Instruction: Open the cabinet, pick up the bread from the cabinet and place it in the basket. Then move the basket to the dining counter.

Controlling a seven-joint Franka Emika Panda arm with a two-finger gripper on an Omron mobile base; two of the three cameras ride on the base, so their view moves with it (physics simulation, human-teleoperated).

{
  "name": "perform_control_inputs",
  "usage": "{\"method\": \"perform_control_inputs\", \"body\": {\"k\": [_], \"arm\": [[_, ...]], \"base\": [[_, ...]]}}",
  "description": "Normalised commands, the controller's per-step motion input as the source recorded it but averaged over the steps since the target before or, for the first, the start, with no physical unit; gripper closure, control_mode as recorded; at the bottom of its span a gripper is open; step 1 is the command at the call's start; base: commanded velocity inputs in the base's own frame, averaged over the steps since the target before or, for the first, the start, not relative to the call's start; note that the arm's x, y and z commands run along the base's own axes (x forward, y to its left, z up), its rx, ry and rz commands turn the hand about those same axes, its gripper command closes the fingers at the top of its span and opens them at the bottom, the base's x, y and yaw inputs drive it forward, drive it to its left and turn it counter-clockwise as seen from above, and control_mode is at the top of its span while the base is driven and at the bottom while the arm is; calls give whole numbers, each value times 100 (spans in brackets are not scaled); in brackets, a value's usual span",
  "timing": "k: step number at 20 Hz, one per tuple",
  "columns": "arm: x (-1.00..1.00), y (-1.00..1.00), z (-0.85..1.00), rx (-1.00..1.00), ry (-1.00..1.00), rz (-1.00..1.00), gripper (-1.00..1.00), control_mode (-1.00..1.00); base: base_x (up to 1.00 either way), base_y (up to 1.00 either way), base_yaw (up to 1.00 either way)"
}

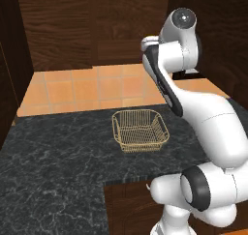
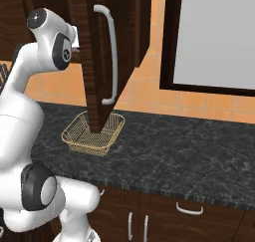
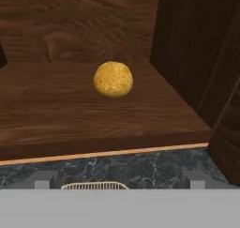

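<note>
Gripper (image 3: 120,180) stands fully open and holds nothing; its two light grey tips (image 3: 44,180) rise at the 6 o'clock edge of the hand view, aimed into the cabinet (image 3: 70,110). Bread (image 3: 113,79) sits just above centre on the wood-grain shelf, toward 12 o'clock from the jaws and well apart from them, so the wide opening reads as readiness for a straight reach-in. Bun is rounded, golden-orange, with a pitted crust. Cabinet door (image 2: 102,61) hangs swung out, its long silver bar handle (image 2: 110,54) facing the right base camera. Basket (image 1: 140,131), square yellow wire mesh with flared sides, waits empty on the black veined counter (image 1: 58,156) beneath the shelf, handy for a short drop.
</note>
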Motion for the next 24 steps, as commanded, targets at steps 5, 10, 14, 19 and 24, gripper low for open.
{"method": "perform_control_inputs", "body": {"k": [5, 10, 14, 19, 24], "arm": [[100, -19, 0, 1, 7, -8, -100, -100], [80, -1, -5, 0, 0, -5, -100, -100], [56, 0, 0, 0, 0, 0, -100, -100], [51, -23, -1, 0, 0, 1, -100, -100], [26, -4, -22, 0, 0, 1, -100, -100]], "base": [[0, 0, 0], [0, 0, 0], [0, 0, 0], [0, 0, 0], [0, 0, 0]]}}
